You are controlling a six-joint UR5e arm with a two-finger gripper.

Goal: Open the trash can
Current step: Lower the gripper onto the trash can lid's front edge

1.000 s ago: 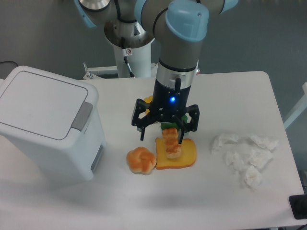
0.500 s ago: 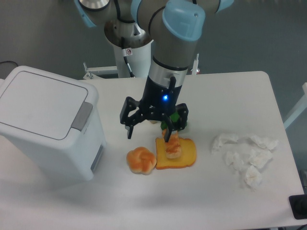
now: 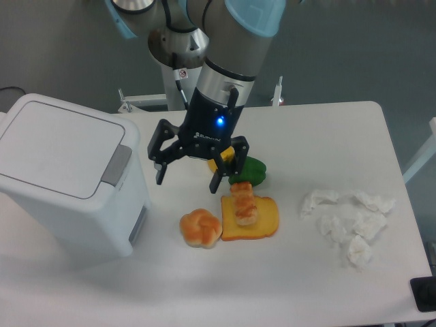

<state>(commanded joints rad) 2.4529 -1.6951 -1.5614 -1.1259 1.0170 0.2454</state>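
The trash can (image 3: 65, 180) is a large white boxy bin at the table's left, its flat lid down, with a grey push-tab (image 3: 116, 165) on the rim at its right side. My gripper (image 3: 188, 182) hangs open and empty above the table, a short way right of the tab and a little above the bread roll. Its two dark fingers (image 3: 161, 172) point down and are spread wide.
A round bread roll (image 3: 200, 228) lies below the gripper. A slice of toast with a shrimp piece (image 3: 249, 216) lies to its right, a green item (image 3: 248, 172) and a yellow item behind. Crumpled white tissues (image 3: 349, 218) lie at the right.
My gripper has moved left and slightly up, from above the toast towards the trash can. It stays open. The objects on the table have not moved.
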